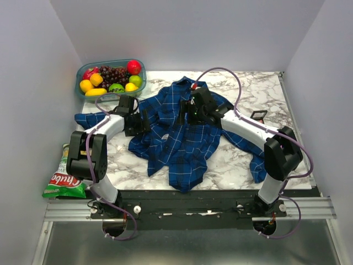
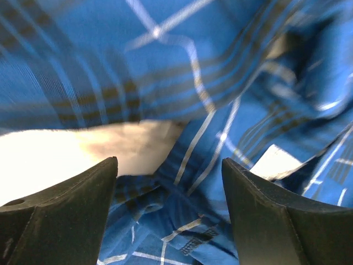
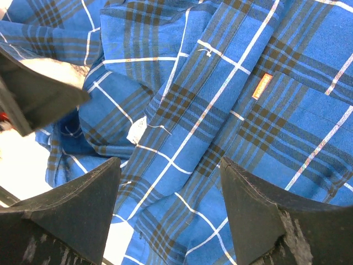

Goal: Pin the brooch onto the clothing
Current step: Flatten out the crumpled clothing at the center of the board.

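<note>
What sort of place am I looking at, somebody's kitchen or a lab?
Likely a lab test booth: plain walls box in a marble-look table, and two robot arms sit bolted to a metal rail.

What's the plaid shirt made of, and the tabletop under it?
Shirt: woven cloth, likely cotton, matte; it rumples into soft folds and shows a fine weave. Tabletop: marble-look surface, white with grey veins; real stone or laminate, cannot tell.

Table: white, grey-veined marble table (image 1: 237, 160)
Cloth: blue plaid shirt (image 1: 182, 146), beneath left gripper (image 1: 145, 123) and right gripper (image 1: 186, 115)
Container: clear plastic fruit tub (image 1: 143, 81), beyond left gripper
</note>
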You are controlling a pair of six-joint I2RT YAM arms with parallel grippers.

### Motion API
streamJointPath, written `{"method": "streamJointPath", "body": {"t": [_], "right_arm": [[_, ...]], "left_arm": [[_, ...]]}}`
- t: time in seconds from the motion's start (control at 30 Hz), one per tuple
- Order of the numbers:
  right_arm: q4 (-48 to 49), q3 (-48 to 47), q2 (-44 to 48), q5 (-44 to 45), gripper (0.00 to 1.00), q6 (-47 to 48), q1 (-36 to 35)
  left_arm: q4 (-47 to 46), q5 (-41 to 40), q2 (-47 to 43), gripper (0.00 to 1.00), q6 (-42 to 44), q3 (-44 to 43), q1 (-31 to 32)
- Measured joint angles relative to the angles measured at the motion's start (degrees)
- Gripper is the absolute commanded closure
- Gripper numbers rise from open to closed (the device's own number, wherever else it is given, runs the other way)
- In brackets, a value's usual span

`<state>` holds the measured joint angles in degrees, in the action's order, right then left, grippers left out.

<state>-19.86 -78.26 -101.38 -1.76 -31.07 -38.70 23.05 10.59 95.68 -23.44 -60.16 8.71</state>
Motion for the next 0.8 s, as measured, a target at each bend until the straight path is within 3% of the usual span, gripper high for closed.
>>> {"method": "streamJointPath", "body": {"t": [0.07,0.1,0.13,0.27,0.43,0.53,0.63,0.8], "right_arm": [[0.02,0.0,0.0,0.0,0.2,0.0,0.0],[0.0,0.0,0.0,0.02,0.2,0.0,0.0],[0.0,0.02,0.0,0.02,0.2,-0.02,0.0],[0.02,0.15,0.0,0.17,0.2,-0.24,-0.13],[-0.02,0.76,0.0,1.09,0.2,-0.35,-0.63],[0.02,0.79,-0.04,1.46,0.2,-0.35,-0.66],[0.04,0.39,-1.03,1.66,0.2,-0.35,-0.72],[0.0,-2.84,-5.99,1.97,0.2,-0.44,-0.74]], "left_arm": [[-0.83,0.66,-0.13,0.21,-0.68,2.1,-0.04],[-1.44,0.85,-0.61,0.26,-1.27,3.5,-0.09],[-2.03,1.01,-1.36,0.38,-1.62,5.01,-0.13],[-4.2,1.6,-4.81,0.51,-3.5,8.79,-0.39],[-7.67,1.95,-9.77,0.82,-5.99,13.51,-0.68],[-8.92,1.97,-13.49,0.92,-7.28,16.79,-0.81],[-9.62,1.92,-18.47,0.97,-8.59,20.48,-0.85],[-9.81,1.07,-30.12,0.96,-12.07,27.26,-1.53]]}}
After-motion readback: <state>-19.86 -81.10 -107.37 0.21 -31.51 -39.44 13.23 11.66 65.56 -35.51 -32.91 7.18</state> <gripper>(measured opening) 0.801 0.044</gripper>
